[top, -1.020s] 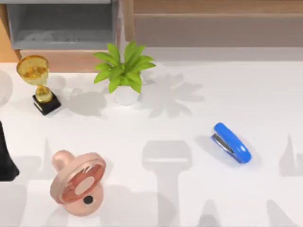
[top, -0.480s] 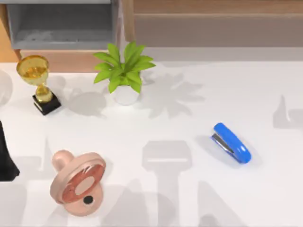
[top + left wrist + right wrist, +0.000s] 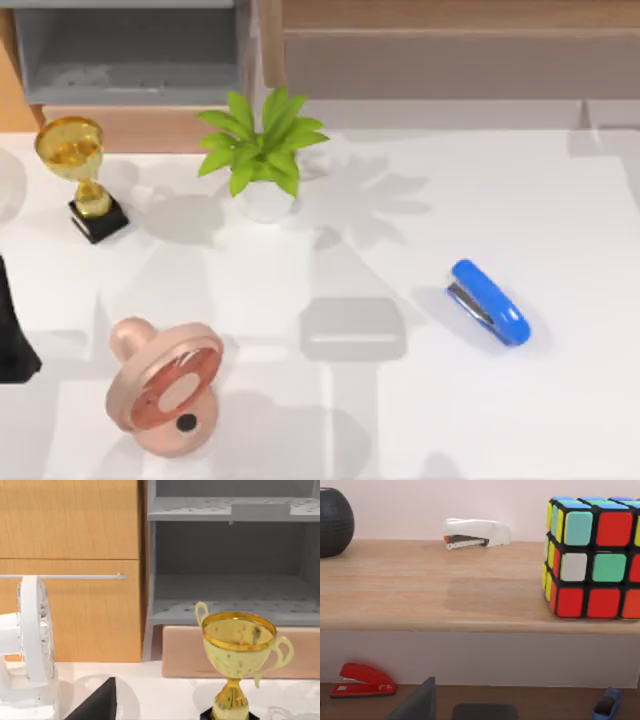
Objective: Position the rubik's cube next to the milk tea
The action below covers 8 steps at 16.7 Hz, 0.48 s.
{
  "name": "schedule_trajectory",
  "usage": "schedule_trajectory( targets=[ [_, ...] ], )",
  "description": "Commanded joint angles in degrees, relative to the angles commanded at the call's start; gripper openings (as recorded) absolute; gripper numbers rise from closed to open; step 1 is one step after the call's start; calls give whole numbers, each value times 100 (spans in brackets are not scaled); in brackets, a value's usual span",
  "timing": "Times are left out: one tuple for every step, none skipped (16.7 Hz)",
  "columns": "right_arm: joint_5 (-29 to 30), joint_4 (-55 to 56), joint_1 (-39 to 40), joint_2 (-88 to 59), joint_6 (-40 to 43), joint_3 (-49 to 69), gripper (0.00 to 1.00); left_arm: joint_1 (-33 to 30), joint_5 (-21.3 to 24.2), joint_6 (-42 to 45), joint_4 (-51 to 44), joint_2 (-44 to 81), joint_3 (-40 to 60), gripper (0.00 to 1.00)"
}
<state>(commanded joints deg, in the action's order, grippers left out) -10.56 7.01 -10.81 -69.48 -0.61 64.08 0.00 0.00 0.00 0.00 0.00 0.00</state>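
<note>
In the top view, take the blue stapler (image 3: 488,302) as your landmark: the potted plant (image 3: 262,150) stands well up and to its left, the gold trophy (image 3: 82,175) farther left again, and a pink hand fan (image 3: 165,385) lies low and far left of it on the white table (image 3: 560,400). In the left wrist view you see the gold trophy (image 3: 239,655) before a grey shelf unit (image 3: 230,565), with a white fan (image 3: 30,635) off beside it; you cannot tell how that arm's tool stands. In the right wrist view, the rubik's cube (image 3: 592,557) sits square and upright on a wooden shelf top (image 3: 430,595), well apart from a white stapler (image 3: 476,533) and a dark round speaker (image 3: 335,515). A red stapler (image 3: 362,681) lies on the level below. You cannot tell the right tool's state either. The cube has no long axis; one face points toward the camera, edges level. Expect risk in the approach: the cube sits near the shelf's front edge, so a skewed closing could likely push it off. No milk tea is identifiable, so the placement target is unconfirmed.
</note>
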Motion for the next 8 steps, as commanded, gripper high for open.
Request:
schedule_trajectory(
  targets=[
    [-50,37,-63,-367,0,339,100,0,0,0,0,0,0,100],
    [-95,70,-123,-714,0,654,100,0,0,0,0,0,0,100],
    [-136,97,-180,-1036,-1,943,100,0,0,0,0,0,0,100],
    [-174,119,-232,-1332,-3,1202,100,0,0,0,0,0,0,100],
    [-207,136,-278,-1598,-7,1429,100,0,0,0,0,0,0,100],
    [-235,148,-318,-1830,-12,1623,100,0,0,0,0,0,0,100],
    [-257,156,-353,-2024,-18,1783,100,0,0,0,0,0,0,100],
    [-272,161,-380,-2175,-23,1904,100,0,0,0,0,0,0,100]
  ],
)
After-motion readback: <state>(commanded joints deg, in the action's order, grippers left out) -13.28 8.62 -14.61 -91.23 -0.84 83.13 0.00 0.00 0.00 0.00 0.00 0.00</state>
